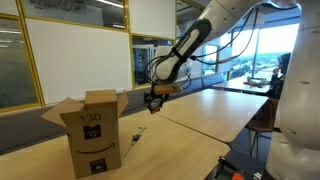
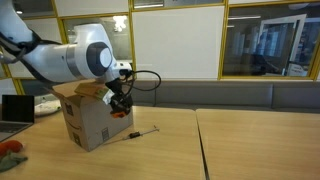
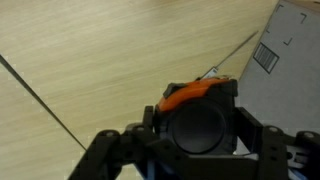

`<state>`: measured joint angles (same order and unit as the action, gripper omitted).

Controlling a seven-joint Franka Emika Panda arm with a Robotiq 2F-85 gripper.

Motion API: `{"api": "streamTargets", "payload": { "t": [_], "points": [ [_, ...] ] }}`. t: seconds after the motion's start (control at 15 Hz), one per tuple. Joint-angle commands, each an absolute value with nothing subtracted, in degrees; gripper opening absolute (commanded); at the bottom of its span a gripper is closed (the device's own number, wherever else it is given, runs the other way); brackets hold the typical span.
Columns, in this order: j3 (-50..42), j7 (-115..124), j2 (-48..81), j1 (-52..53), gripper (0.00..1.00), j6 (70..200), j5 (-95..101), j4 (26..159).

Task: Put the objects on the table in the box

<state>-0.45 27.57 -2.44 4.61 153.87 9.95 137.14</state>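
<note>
Tool is clamped, jaws fairly wide, on the black-and-orange gadget. I see it held clear of the counter, beside the cardboard box top; a separate thin tool lies on the table by the box.

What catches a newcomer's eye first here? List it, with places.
The big white arm reaching over the table dominates both exterior views. Next comes the brown box marked 130, standing on the table with its flaps open. In the wrist view an orange-and-black gadget sits between the jaws of the gripper, which hangs above the table beside the box.
</note>
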Motion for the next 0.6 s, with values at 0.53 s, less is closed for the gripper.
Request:
{"api": "streamTargets", "payload": {
  "t": [0.53],
  "points": [
    [12.1,44.0,-10.5,1.2,0.55,149.0,23.9,127.3]
  ]
}}
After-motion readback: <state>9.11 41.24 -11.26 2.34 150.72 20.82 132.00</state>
